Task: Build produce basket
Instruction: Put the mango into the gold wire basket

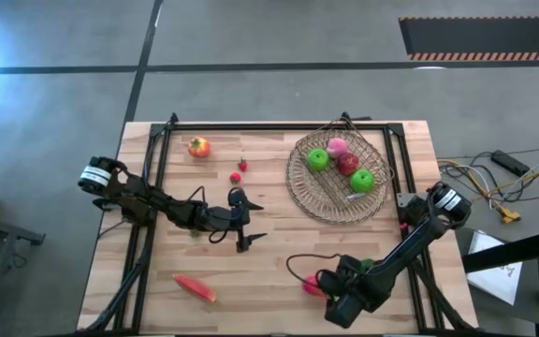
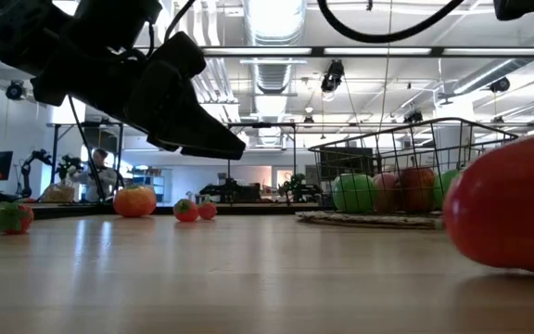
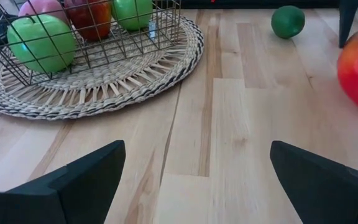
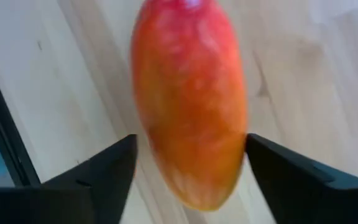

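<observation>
Near front edge, right pincer (image 1: 314, 286)

Basket (image 1: 330, 192) holds two green apples, peach, red fruit; tomato (image 1: 198, 147), strawberries (image 1: 240, 170) left of basket.

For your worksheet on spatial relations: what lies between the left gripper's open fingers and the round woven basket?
Only bare wooden tabletop lies between left gripper and round woven basket, in the left wrist view.

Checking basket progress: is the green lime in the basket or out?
Out. The green lime lies on the bare table, apart from the basket.
</observation>
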You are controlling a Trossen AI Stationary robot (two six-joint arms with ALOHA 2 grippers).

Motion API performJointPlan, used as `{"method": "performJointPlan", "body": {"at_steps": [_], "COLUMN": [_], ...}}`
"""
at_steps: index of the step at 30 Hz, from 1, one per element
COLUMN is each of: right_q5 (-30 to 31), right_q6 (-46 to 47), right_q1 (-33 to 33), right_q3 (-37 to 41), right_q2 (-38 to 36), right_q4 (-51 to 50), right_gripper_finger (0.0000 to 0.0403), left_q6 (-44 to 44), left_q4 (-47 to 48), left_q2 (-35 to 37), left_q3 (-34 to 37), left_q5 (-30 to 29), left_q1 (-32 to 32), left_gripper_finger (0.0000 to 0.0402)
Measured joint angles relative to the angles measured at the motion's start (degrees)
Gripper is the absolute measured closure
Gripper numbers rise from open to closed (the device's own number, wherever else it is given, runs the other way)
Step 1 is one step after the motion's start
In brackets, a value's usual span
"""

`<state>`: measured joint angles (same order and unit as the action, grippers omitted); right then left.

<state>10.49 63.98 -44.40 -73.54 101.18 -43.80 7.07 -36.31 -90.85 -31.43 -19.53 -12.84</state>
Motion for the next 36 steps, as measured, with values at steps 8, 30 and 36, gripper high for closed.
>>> {"method": "performJointPlan", "body": {"at_steps": [8,30,36], "right_q5": [5.83,15.25,18.70], "right_q6": [-4.94,-10.53,-6.84], "right_q1": [0.59,6.05,6.68], "right_q3": [-0.24,-0.20,-0.11], "right_q2": [2.82,8.83,5.42], "right_q4": [2.92,10.50,3.42], "right_gripper_finger": [0.0039,0.0148,0.0165], "left_q6": [0.00,2.45,3.06], "left_q4": [0.11,-0.39,-0.69], "left_q2": [0.00,-0.04,-0.04], "left_q3": [0.25,3.04,3.05], "left_q5": [0.00,-0.02,-0.02], "left_q1": [-0.02,-0.02,-0.02], "left_gripper_finger": [0.0017,0.0017,0.0017]}}
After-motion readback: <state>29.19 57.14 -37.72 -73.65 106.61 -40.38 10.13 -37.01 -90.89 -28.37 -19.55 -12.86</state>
